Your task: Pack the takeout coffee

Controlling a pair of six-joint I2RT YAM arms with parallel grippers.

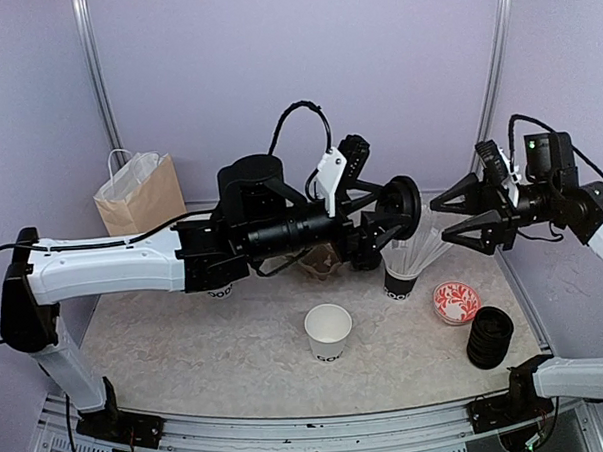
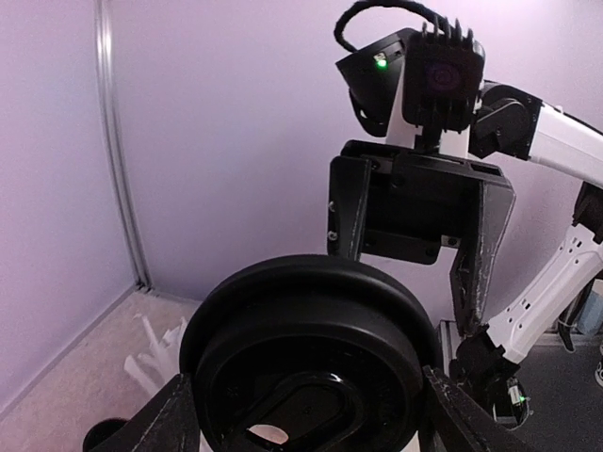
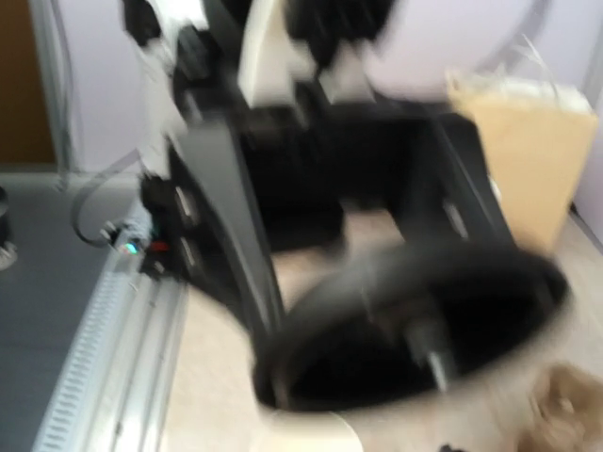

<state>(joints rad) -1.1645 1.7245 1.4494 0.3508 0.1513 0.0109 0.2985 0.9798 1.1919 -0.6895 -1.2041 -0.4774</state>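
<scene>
- Grip first: my left hand [image 1: 389, 222] is clamped on a black lid [image 2: 301, 339] by its rim, held up in the air with its face turned toward the other arm.
- My right hand [image 1: 439, 222] hangs just beside that lid, jaws wide and holding nothing. Its own wrist view is too blurred to show whether it touches.
- Below, one white cup [image 1: 328, 332] stands open and upright on the desk [image 1: 186, 336], well apart from both hands.
- I judge this to be the lidding step, perhaps mid-handover.
- Next, the lid needs carrying down level over that cup's mouth and pressing evenly, or the light cup may tip.
- Farther out: lid stack [image 1: 489, 336], paper bag [image 1: 140, 193].
</scene>
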